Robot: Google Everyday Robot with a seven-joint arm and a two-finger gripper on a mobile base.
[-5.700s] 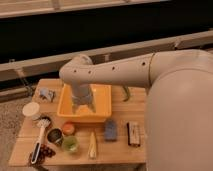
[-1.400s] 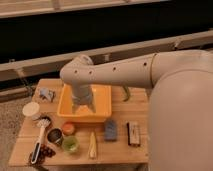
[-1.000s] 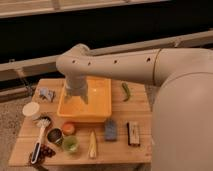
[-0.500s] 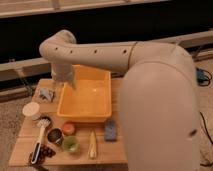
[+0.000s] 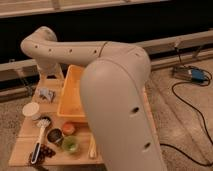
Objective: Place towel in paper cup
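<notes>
The gripper (image 5: 53, 74) hangs by the yellow bin's (image 5: 70, 100) back-left corner; it is partly open. The crumpled towel (image 5: 46, 94) lies just left of the bin, and the paper cup (image 5: 31, 111) sits left of its front. The gripper would do best to drop squarely onto the towel's bunched middle for 1 firm pinch.

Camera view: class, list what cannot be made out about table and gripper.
Camera view:
- Gripper, at the table's far-left corner above the towel: outline lost against the arm.
- Table, right side: hidden by the arm's near link.
- Yellow bin: right part behind that link.
- Paper cup: contents too small to tell.
</notes>
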